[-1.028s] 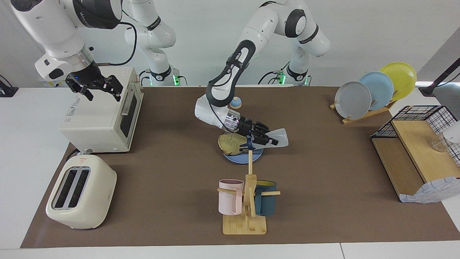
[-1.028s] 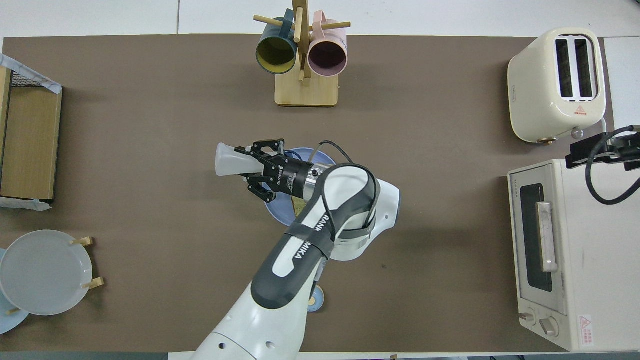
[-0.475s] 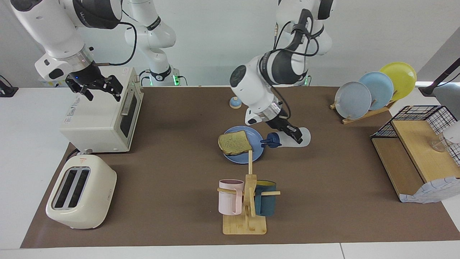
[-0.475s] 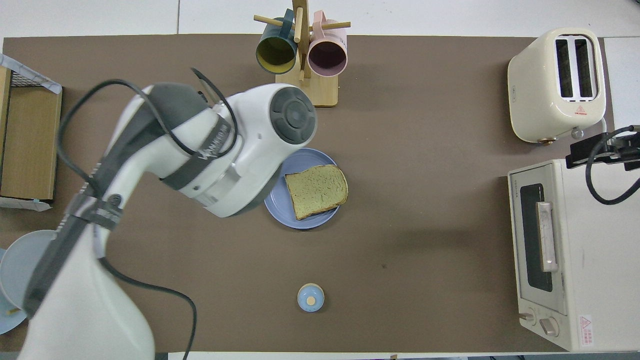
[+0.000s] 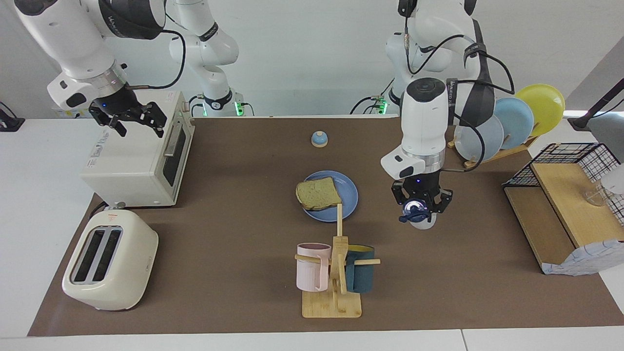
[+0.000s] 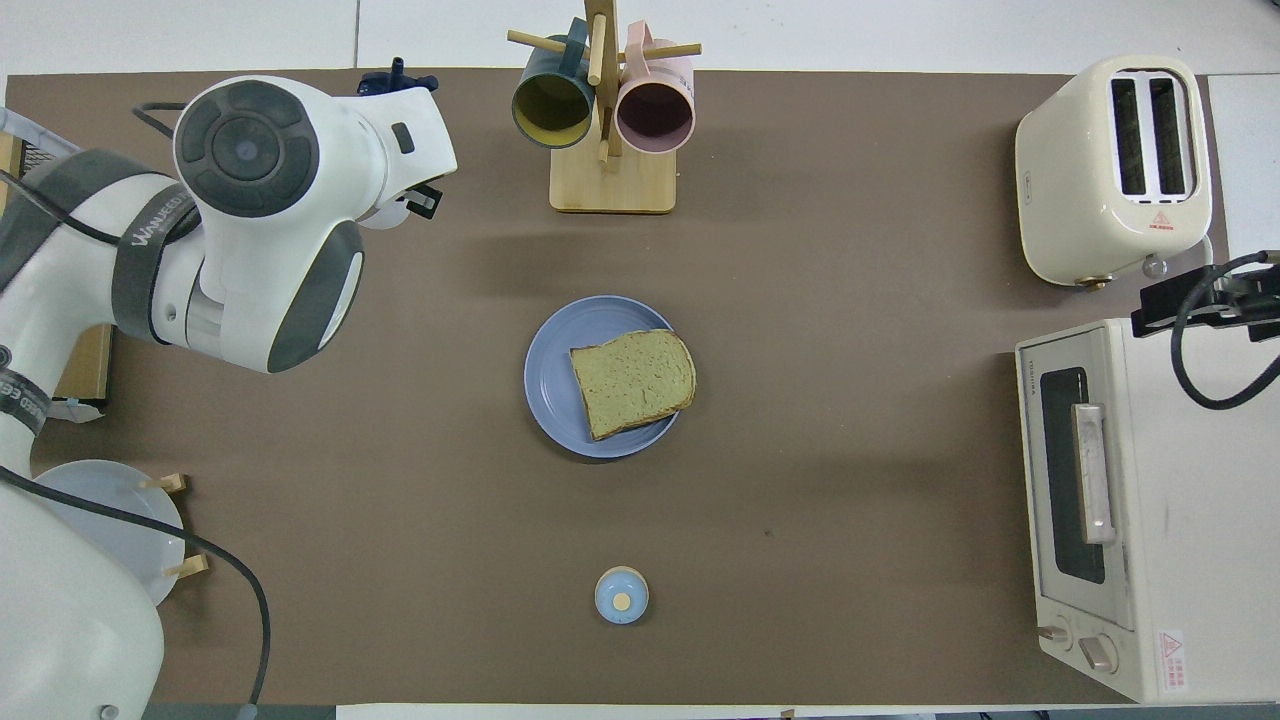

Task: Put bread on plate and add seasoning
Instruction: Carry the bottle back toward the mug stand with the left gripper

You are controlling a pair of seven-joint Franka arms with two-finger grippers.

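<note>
- The facing view shows the left gripper pointing straight down over bare brown bench toward the left arm's end, its fingers clenched on the seasoning; the bottle's dark navy cap faces the camera with the whitish body showing just below it.
- From overhead, that same grasp is almost wholly hidden under the left arm's white wrist housing; only a sliver of pale bottle and a dark piece at the arm's twelve o'clock edge peek out.
- The bread, a square slice with a speckled yellow-green crumb and tan crust, lies flat on the plate, set toward the plate's three o'clock side in the overhead view and overhanging the rim there.
- The medium-blue plate sits mid-bench; overhead, a mug tree with a teal and a pink mug stands at its twelve o'clock and a small blue dome at its six o'clock.
- In the facing view the mug tree's upright peg crosses the plate's lower rim; the overhead view shows plate and tree well apart.
- The right gripper waits above the toaster oven, its fingers spread and grasping nothing; overhead, only a dark fragment of it shows at the frame's edge, over the oven top.
- A cream two-slot toaster stands beside the oven, farther from the robots.
- A rack holds grey-blue, light blue and yellow plates toward the left arm's end, partly screened by that arm in the facing view.
</note>
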